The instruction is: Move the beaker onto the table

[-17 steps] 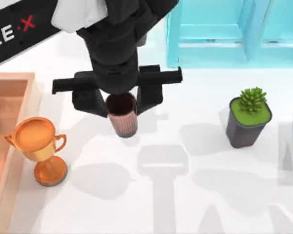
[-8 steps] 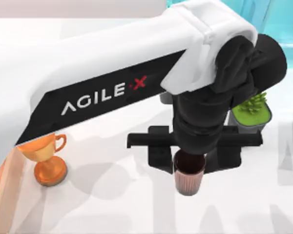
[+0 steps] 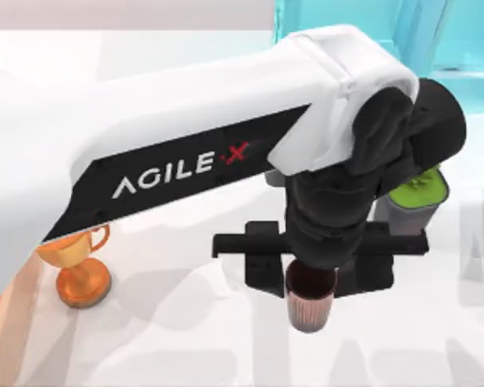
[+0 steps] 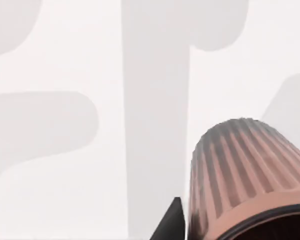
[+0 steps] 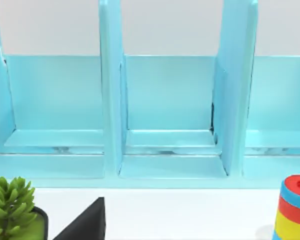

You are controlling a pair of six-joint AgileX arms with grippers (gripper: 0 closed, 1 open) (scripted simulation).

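Note:
The beaker [image 3: 310, 301], a small reddish-brown ribbed cup with a dark rim, hangs upright just over the white table [image 3: 177, 343] in the front middle. My left gripper [image 3: 313, 272] is shut on it, a black finger on either side of its rim, with the long white arm reaching in from the left. In the left wrist view the beaker [image 4: 242, 175] appears close up above the table [image 4: 65, 60]. My right gripper [image 5: 85, 224] shows as a dark edge in the right wrist view, parked facing the turquoise frame [image 5: 170, 115].
An orange trophy [image 3: 77, 270] stands at the left beside the wooden tray [image 3: 2, 322]. A dark plant pot [image 3: 413, 201] sits just behind and to the right of the left gripper; the plant [image 5: 10, 210] also shows near a striped coloured object [image 5: 292, 207].
My left arm has carried the beaker from the back left to the front middle over the last second. In the last half second it has sunk slightly toward the table.

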